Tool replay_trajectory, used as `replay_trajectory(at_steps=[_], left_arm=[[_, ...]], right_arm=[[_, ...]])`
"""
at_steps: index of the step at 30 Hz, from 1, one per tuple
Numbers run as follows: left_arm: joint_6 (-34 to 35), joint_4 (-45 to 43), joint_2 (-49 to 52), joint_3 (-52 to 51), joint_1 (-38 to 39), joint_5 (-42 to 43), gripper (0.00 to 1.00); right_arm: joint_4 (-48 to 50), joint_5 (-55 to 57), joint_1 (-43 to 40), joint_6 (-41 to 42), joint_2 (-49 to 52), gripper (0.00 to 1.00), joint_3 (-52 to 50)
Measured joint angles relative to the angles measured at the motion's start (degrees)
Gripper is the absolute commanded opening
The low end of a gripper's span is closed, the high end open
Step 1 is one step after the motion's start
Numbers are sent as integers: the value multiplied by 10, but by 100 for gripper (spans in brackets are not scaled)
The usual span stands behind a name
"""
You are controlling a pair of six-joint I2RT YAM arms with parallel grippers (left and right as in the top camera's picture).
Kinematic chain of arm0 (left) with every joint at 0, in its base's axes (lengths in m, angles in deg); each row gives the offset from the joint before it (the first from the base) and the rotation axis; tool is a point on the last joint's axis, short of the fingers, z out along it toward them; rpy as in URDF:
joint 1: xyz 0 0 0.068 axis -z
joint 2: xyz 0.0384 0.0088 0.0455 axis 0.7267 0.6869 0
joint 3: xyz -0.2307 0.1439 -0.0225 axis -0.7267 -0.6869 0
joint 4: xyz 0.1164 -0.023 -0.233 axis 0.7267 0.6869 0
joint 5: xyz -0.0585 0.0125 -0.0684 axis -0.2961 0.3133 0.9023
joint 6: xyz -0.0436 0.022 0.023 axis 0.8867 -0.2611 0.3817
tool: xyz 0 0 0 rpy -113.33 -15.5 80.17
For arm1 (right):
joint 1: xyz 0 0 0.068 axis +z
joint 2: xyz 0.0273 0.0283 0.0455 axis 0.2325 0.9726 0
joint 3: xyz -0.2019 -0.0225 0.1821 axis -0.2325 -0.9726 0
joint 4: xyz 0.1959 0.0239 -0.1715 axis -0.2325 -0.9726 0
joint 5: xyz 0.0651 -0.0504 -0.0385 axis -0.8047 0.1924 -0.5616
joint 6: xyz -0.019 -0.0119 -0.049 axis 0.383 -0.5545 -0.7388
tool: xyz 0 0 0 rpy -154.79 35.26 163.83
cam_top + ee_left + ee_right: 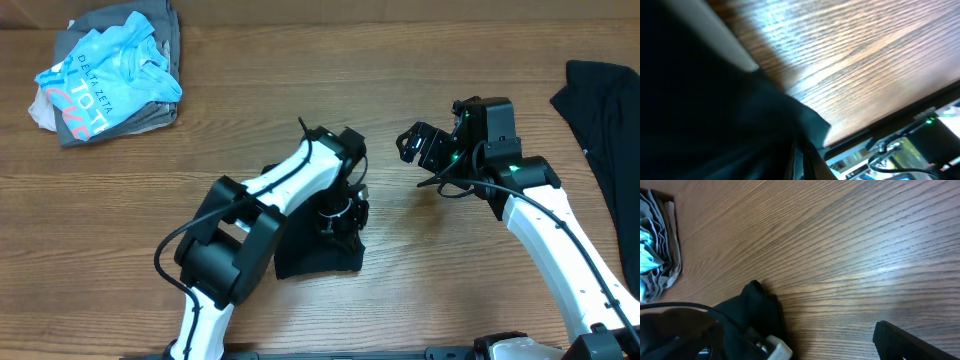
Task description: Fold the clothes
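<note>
A black T-shirt [318, 250] lies folded into a small rectangle at the table's middle front. My left gripper [342, 213] is down on its lower right part. In the left wrist view the black fabric [715, 115] fills the left side and the fingers [802, 162] look shut on a fold of it. My right gripper [415, 145] is open and empty, hovering to the right of the shirt. In the right wrist view one of its fingers [910, 342] shows at the bottom right, and a corner of the black shirt [760, 305] shows at the lower left.
A pile of grey and light blue clothes [110, 75] lies at the back left; it also shows in the right wrist view [655, 255]. Another black garment [605, 120] lies at the right edge. Bare wooden table [250, 120] lies between them.
</note>
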Motion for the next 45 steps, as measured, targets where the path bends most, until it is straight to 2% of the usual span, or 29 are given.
replay_trajectory(at_steps=[4,9,17,20,22,26,28,29,38,45], left_arm=[[10,-29,0,-17,11,-9,12],[19,-76,-5,-58,10,-3,8],[18,-57,-12,-53,7,-13,11],[8,-35,-20,-31,5,-22,17],[3,-17,-33,-3,1,-27,31],[-7,3,-68,53,-17,-31,45],[-13,12,-87,72,-35,-31,58],[-16,16,-95,78,-46,-32,59],[-39,104,-115,81,-236,-82,61],[-73,56,-115,-11,-313,-91,61]], right_arm=[[0,0,0,0,0,100,0],[0,0,0,0,0,100,0],[0,0,0,0,0,100,0],[0,0,0,0,0,100,0],[0,0,0,0,0,100,0],[0,0,0,0,0,100,0],[0,0,0,0,0,100,0],[0,0,0,0,0,100,0],[0,0,0,0,0,100,0],[0,0,0,0,0,100,0]])
